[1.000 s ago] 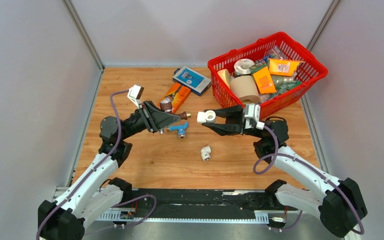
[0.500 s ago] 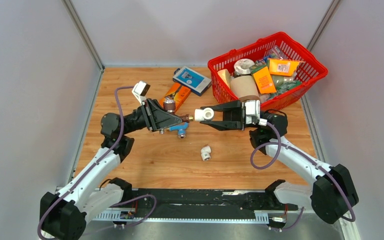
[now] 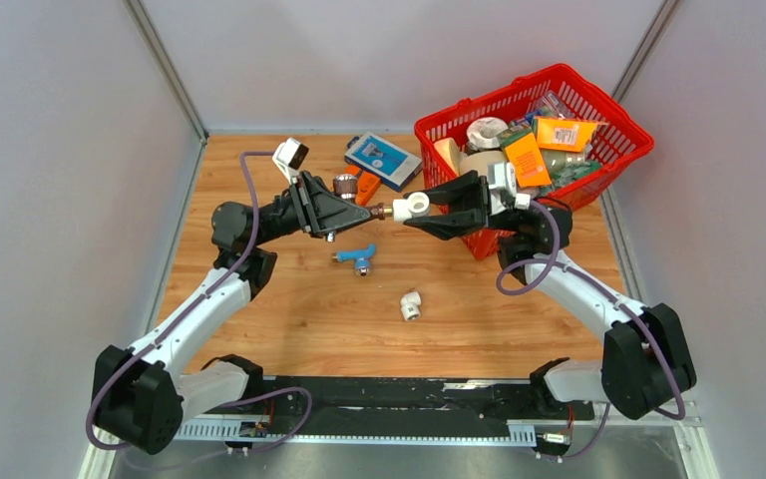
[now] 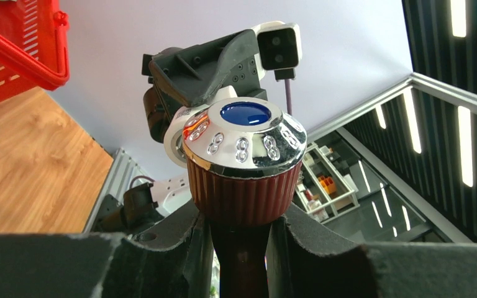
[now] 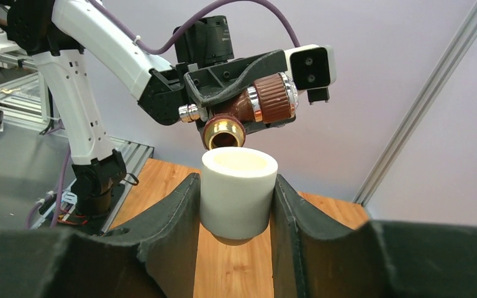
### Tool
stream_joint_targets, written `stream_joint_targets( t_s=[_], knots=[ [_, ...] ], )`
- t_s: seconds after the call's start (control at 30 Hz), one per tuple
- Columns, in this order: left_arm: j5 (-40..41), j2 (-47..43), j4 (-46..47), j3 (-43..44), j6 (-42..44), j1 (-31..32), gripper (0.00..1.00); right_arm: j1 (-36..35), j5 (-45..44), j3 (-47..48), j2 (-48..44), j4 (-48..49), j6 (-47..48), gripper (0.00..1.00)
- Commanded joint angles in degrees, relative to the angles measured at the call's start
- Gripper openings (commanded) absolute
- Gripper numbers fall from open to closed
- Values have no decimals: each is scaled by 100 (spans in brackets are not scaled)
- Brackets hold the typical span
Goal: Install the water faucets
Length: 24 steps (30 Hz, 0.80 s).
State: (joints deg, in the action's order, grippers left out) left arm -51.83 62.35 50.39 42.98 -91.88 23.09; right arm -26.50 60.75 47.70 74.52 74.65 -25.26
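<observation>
My left gripper (image 3: 359,213) is shut on the dark brown faucet (image 4: 243,180), held above the table with its brass threaded end (image 3: 384,213) pointing right. Its ribbed brown knob with a chrome, blue-centred cap fills the left wrist view. My right gripper (image 3: 406,215) is shut on a white elbow fitting (image 3: 416,206), also raised. In the right wrist view the fitting (image 5: 238,192) sits between my fingers and the faucet's brass end (image 5: 223,134) hovers just above its open mouth, very close. The light blue faucet (image 3: 358,257) lies on the wood below.
A second white elbow fitting (image 3: 411,304) lies on the table in front. A red basket (image 3: 598,165) full of packets and tape rolls stands at the back right. An orange packet (image 3: 361,188) and a blue box (image 3: 382,160) lie at the back.
Both grippers rose and moved toward the back together; the brown faucet's brass end and the white fitting have closed to almost touching. The blue faucet still lies in the same spot.
</observation>
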Motion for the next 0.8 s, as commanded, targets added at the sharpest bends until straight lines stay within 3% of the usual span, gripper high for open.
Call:
stream_joint_targets(
  t_s=[0.0, 0.27, 0.77],
  knots=[
    [147, 120, 541, 369, -252, -6, 0, 49, 121, 432, 185, 1649, -735, 0],
    [296, 436, 1289, 325, -963, -6, 0, 163, -28, 582, 194, 1894, -849, 0],
    [227, 348, 841, 474, -727, 55, 0, 172, -116, 802, 133, 2229, -1051, 0]
  ],
)
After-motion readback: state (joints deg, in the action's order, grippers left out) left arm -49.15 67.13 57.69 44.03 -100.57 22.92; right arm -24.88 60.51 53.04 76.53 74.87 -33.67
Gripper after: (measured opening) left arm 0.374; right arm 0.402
